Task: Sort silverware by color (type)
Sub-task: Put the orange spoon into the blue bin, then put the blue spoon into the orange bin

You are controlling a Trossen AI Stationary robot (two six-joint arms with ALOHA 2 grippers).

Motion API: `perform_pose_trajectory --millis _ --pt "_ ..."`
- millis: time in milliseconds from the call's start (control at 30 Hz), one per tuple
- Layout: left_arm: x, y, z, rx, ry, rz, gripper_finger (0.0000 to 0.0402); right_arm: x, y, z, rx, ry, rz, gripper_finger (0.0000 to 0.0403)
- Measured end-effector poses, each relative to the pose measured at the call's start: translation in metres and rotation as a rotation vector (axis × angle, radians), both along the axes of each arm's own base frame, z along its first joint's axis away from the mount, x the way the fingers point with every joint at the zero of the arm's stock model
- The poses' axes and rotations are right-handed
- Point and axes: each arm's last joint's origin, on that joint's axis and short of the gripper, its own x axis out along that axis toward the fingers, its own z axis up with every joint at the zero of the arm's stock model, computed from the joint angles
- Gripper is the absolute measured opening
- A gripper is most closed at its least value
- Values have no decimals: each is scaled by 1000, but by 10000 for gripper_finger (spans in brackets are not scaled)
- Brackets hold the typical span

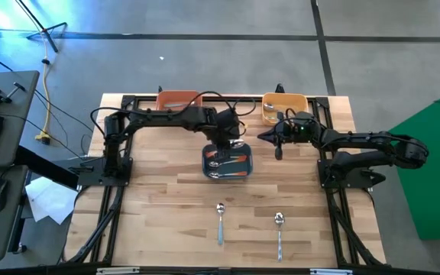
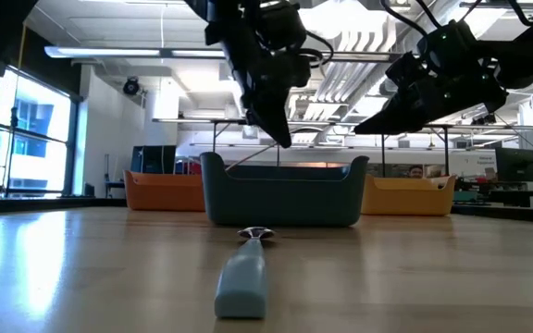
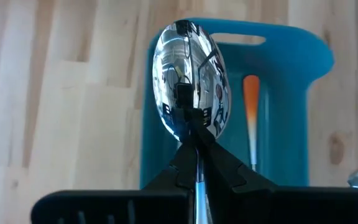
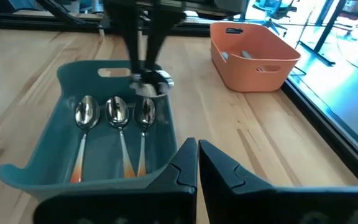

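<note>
High view: the left gripper (image 1: 228, 143) hangs over the far end of the dark blue bin (image 1: 227, 161) at the table's (image 1: 166, 206) centre. The right gripper (image 1: 269, 138) hovers just beside that bin, in front of the yellow bin (image 1: 285, 105); an orange bin (image 1: 178, 100) stands at the far edge. Two loose spoons lie near the front edge, one with a light blue handle (image 1: 220, 220) and one plain silver (image 1: 279, 229).

Low view: the blue-handled spoon lies closest to the camera, handle foremost, with the dark blue bin behind it and both grippers above.

Left wrist view: the left gripper's fingers (image 3: 225, 168) are pinched on the neck of a spoon (image 3: 191, 81), whose shiny bowl is held above the dark blue bin; an orange handle lies inside the bin.

Right wrist view: the right gripper's fingers (image 4: 222, 165) are pressed together, holding nothing. Three orange-handled spoons (image 4: 115, 121) lie side by side in the dark blue bin, with the left gripper's spoon above them.
</note>
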Motion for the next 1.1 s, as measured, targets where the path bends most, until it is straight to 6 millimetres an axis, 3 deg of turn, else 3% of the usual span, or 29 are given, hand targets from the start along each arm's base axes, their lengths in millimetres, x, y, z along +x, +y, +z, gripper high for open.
perform_pose_trajectory --millis 167,300,567,733,900,1100 --pt "3 -16 0 1 -4 -63 1 0 0 0 -2 4 -7 0" --pt "9 -25 -11 -4 17 -86 1 0 0 -1 -1 8 -6 0" --pt "16 -25 -35 -28 69 -57 6 -1 0 -2 3 16 -6 0" --pt "17 -25 -38 -35 72 -43 29 -1 0 -2 4 18 -5 0" --pt "16 -24 -31 -8 57 -26 61 -1 0 -2 4 18 -5 0" --pt "8 -24 -5 34 8 19 103 -1 0 -2 4 18 -5 0"
